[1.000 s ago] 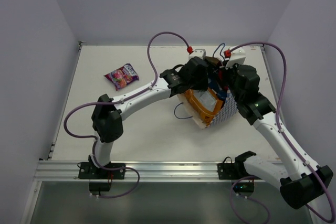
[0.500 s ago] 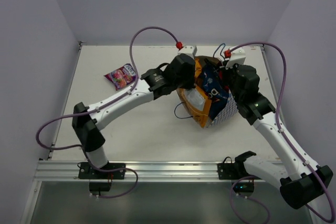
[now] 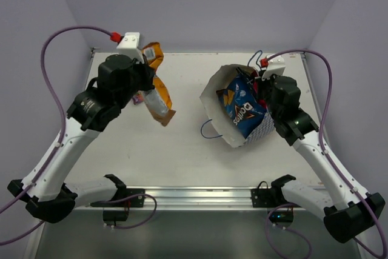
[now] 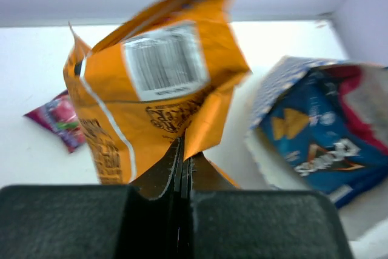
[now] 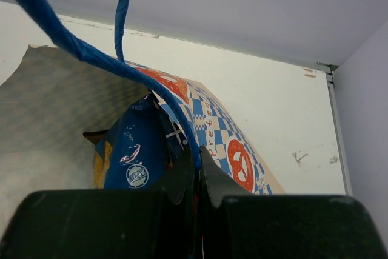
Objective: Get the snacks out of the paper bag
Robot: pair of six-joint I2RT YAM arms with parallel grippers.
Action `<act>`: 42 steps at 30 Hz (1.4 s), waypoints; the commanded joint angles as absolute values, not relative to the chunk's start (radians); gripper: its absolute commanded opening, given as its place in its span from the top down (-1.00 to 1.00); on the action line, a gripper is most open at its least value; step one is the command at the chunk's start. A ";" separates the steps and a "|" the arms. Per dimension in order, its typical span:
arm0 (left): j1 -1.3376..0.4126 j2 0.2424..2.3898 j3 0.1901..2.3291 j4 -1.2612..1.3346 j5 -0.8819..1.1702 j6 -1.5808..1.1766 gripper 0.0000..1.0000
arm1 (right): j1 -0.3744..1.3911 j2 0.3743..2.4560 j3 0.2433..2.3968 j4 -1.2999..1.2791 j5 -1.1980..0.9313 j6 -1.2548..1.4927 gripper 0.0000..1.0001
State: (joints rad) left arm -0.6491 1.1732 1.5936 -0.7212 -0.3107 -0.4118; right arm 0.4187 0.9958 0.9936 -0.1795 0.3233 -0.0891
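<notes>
**Inspector:** A white desk [image 3: 182, 150] walled in pale lilac is noted. What is held by the left claw [image 4: 181, 157]?

**Recorder:** Its jaws are pressed together on an edge of the orange packet [image 3: 159, 98], which is carried clear of the desk. The packet's long axis hangs down and away from the claw. The barcode side is turned to the wrist camera.

**Inspector:** And the right claw [image 5: 195, 161]?

**Recorder:** It is clamped on the rim of the paper bag [image 3: 211, 95], by a blue cord handle [image 5: 91, 53]. The bag is tipped, its mouth turned toward the left claw's side.

**Inspector:** What is left inside?

**Recorder:** A dark blue packet [image 3: 242, 108] is seen in the bag, just beside the right claw and well apart from the left claw, to its right. Whether more lies beneath cannot be told. A purple-pink packet [image 4: 57, 116] lies on the desk below the left claw.

**Inspector:** Judgement?

**Recorder:** Release of the orange packet beneath the left claw is judged due, clear of the purple-pink one. The right arm is nearer the bag but occupied, so the reach back is expected from the left.
</notes>
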 commanded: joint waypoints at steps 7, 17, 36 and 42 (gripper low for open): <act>-0.554 1.435 1.305 -0.422 -0.288 -0.114 1.00 | 0.416 0.965 0.997 -0.212 0.322 -0.057 1.00; -0.514 2.035 1.725 -0.449 -0.368 -0.127 0.76 | 0.416 0.963 0.985 -0.216 0.301 -0.038 1.00; -0.781 1.447 1.433 -0.229 -0.081 -0.665 -0.96 | 0.416 0.969 1.019 -0.233 0.301 -0.020 0.99; -0.891 1.573 1.439 -0.130 -0.149 -0.750 -0.93 | 0.416 0.968 1.020 -0.236 0.296 -0.008 0.99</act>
State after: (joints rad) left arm -0.8734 1.4734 1.4338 -0.1932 -0.0990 -0.6682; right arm 0.4187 0.9783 0.9928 -0.2077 0.2966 -0.0364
